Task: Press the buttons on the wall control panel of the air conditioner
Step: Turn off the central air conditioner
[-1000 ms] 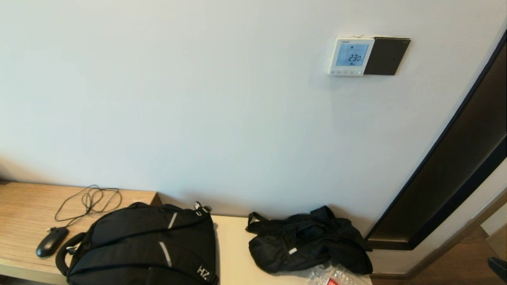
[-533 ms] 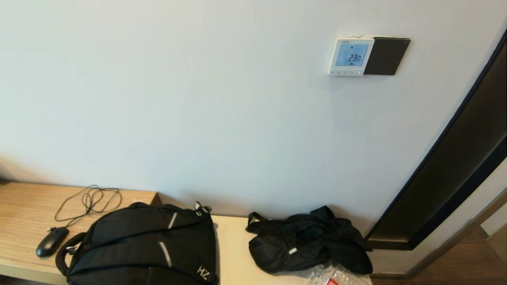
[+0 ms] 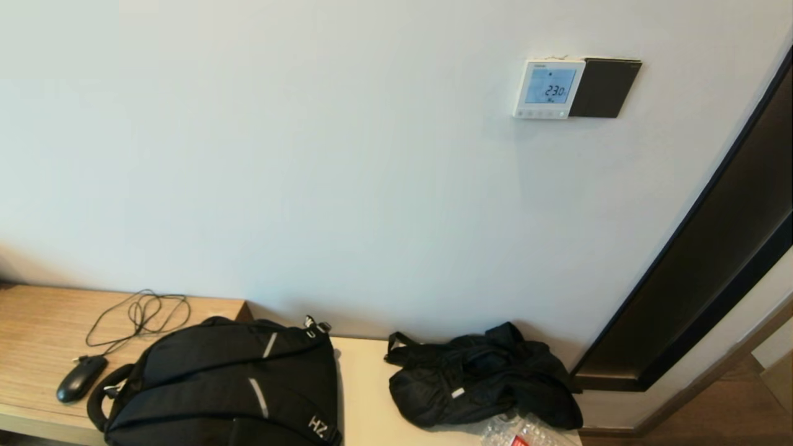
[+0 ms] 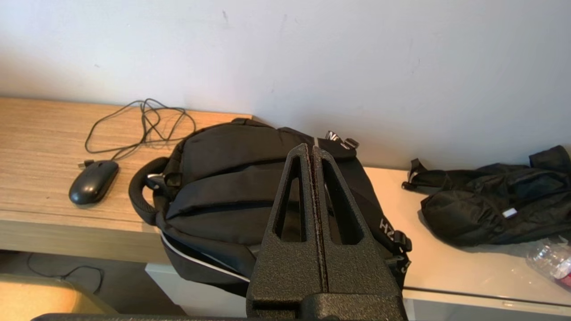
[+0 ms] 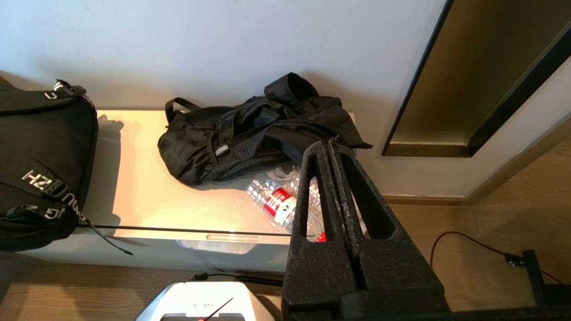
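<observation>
Nothing changed: small square white wall control panel (image 3: 549,88) untouched; left gripper (image 4: 312,149), right gripper (image 5: 331,145) pinched closed, empty, low.

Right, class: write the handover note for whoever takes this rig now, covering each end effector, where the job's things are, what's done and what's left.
Left end effector: shut, empty, low in front of the black backpack.
Right end effector: shut, empty, low near the crumpled black bag and plastic bottle.
Air conditioner's wall control panel: high on the wall, beside a black plate; screen reads 23.0.
Buttons: along its lower edge.
Done: no sign of any press; neither arm is near the panel.
Left: raise an arm, press the buttons.
</observation>
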You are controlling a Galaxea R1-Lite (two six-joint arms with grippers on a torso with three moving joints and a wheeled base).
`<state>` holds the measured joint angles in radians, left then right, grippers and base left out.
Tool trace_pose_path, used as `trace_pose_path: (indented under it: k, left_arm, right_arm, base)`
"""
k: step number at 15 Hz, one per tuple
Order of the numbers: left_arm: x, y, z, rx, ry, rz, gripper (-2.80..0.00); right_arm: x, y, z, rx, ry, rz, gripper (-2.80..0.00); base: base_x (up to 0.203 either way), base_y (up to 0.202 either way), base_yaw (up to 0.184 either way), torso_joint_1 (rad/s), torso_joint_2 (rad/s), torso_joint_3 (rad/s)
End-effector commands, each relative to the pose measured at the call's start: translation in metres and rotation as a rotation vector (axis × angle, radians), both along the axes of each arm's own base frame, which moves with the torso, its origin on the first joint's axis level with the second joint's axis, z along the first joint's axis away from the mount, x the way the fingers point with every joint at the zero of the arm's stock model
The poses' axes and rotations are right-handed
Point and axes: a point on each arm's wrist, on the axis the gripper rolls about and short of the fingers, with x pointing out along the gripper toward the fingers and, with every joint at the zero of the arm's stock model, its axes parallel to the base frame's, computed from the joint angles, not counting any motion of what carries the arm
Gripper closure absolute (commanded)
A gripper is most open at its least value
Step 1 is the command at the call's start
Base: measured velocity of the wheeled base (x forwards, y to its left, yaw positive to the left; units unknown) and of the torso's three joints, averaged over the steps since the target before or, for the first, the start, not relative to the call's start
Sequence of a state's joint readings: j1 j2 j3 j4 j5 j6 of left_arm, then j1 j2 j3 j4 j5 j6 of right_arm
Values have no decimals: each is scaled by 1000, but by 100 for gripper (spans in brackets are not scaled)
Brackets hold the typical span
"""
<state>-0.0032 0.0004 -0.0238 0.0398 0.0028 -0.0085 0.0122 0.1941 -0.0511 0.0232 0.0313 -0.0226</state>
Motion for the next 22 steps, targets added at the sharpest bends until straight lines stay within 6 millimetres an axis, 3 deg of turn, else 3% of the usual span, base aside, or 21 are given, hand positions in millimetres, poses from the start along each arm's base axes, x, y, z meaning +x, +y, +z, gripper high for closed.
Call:
trace_pose_path:
  k: [1,12,22]
  left_arm:
    - [0,0,0,1,0,0,0]
    - [0,0,0,-1,-1,0,0]
    - [0,0,0,-1,-1,0,0]
  right_arm:
    - [-4,0,-6,0,-28,-6,0]
    - [-15,0,-10,3,-163,-16,0]
    - [-14,-1,-13,10,-181,-50,0]
  base:
    - [0,0,0,0,0,0]
    - [0,0,0,0,0,0]
    - [0,0,0,0,0,0]
